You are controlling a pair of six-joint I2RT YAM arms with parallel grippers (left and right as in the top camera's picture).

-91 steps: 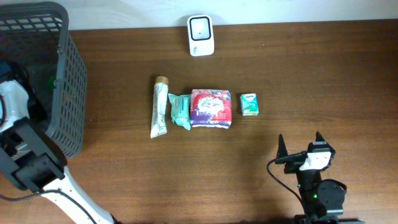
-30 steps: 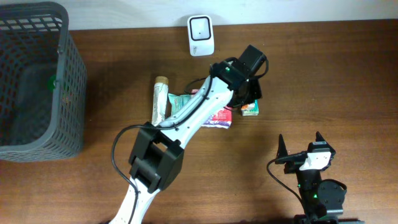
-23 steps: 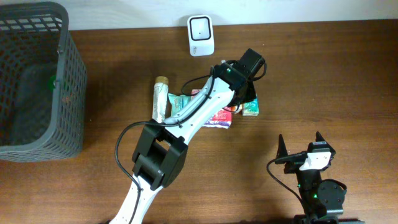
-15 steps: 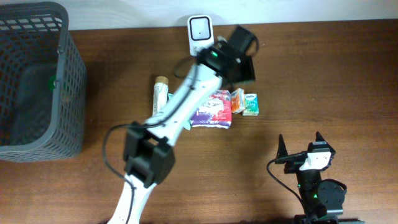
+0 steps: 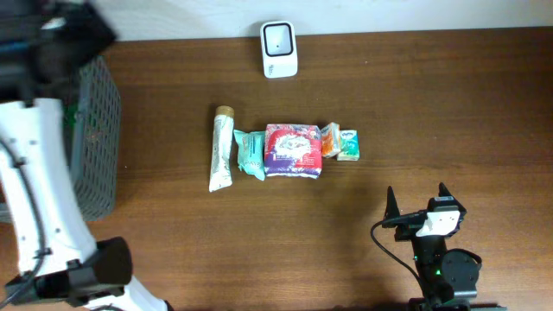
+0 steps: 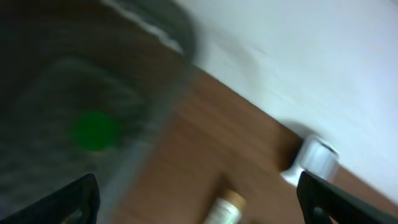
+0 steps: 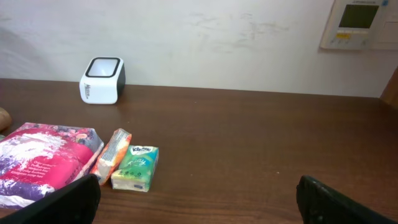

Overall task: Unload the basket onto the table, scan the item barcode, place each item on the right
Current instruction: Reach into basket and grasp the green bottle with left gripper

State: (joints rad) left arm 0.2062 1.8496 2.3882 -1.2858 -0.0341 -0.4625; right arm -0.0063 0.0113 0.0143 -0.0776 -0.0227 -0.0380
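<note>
**Operator:** What has moved since the earlier frames?

**Technician:** Half a second ago the left arm (image 5: 30,173) reached over the row of goods near the white barcode scanner (image 5: 279,49). It now stands at the far left, its blurred head above the dark grey mesh basket (image 5: 97,130). The small orange sachet (image 5: 329,140), absent three seconds ago, lies in the row. The right claw (image 5: 416,195) has not shifted.

**Operator:** Overhead layout?

**Technician:** On the brown wooden surface (image 5: 449,95), left to right: white tube with a tan cap (image 5: 221,155), teal packet (image 5: 251,153), red and purple floral pack (image 5: 292,150), the sachet, green tissue pack (image 5: 347,145). The sachet sits between the floral pack and the tissue pack and appears to touch both. The scanner stands well apart, near the far edge. The right claw sits near the front edge, fingers spread, gripping nothing.

**Operator:** Left wrist view?

**Technician:** Heavily blurred. The left claw (image 6: 199,202) is spread wide, with one fingertip in each lower corner. The basket fills the left side, and a green blob (image 6: 93,129) inside it cannot be identified. The scanner and the tube's cap show at the right.

**Operator:** Right wrist view?

**Technician:** The right claw's fingertips occupy both lower corners. Ahead lie the floral pack, the sachet tilted against it, and the tissue pack just beside. The scanner stands farther back by the white wall (image 7: 217,37). A beige wall panel (image 7: 359,23) shows at upper right.
</note>
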